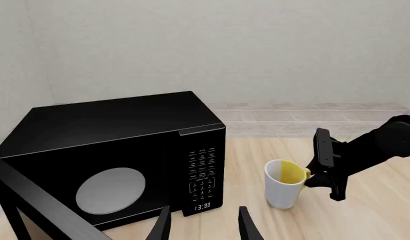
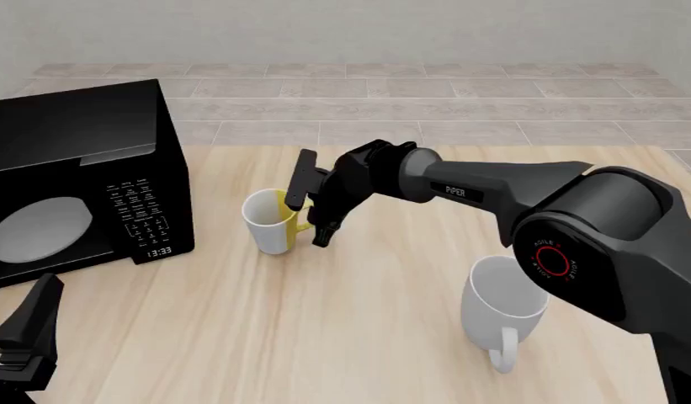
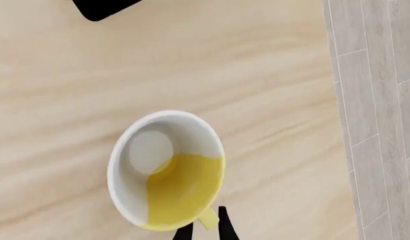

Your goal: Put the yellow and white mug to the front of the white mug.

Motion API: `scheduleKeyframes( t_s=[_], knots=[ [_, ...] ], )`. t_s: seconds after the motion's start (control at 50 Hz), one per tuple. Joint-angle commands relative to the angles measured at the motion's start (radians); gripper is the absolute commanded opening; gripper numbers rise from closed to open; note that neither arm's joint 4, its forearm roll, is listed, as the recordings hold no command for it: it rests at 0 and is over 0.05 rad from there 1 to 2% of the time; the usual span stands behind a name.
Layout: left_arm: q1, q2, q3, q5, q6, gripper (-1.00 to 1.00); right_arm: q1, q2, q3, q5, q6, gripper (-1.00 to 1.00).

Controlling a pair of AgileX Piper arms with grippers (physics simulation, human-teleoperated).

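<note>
The yellow and white mug (image 2: 267,223) stands upright on the wooden table (image 2: 357,337), just right of the microwave. From the right, my right gripper (image 2: 307,215) reaches its yellow handle (image 3: 206,219), and the two fingers sit tight against either side of it. The left wrist view shows the same mug (image 1: 282,187) with the right gripper (image 1: 314,175) at the handle. The white mug (image 2: 502,313) stands apart at the near right, handle toward the front. My left gripper (image 1: 203,227) is open and holds nothing, low at the near left (image 2: 25,337).
A black microwave (image 2: 70,181) with its door swung open fills the table's left side, close to the two-tone mug. The right arm (image 2: 491,189) stretches across the table above the white mug. A tiled floor (image 2: 435,93) lies beyond the far edge.
</note>
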Motion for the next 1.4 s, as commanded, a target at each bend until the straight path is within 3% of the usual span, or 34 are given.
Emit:
scheduleKeyframes(
  t_s=[0.02, 0.38, 0.92, 1.24, 1.4],
  knots=[
    [0.000, 0.000, 0.000, 0.000, 0.000, 1.00, 0.005, 0.004, 0.008, 0.008, 0.003, -1.00],
    [0.000, 0.000, 0.000, 0.000, 0.000, 1.00, -0.012, -0.072, 0.068, -0.001, -0.020, -1.00],
    [0.000, 0.000, 0.000, 0.000, 0.000, 1.00, -0.039, -0.233, 0.166, -0.011, 0.004, -1.00],
    [0.000, 0.000, 0.000, 0.000, 0.000, 1.00, -0.044, -0.312, 0.190, -0.013, 0.087, -1.00],
    [0.000, 0.000, 0.000, 0.000, 0.000, 1.00, -0.044, -0.358, 0.220, -0.021, 0.170, -1.00]
  ],
)
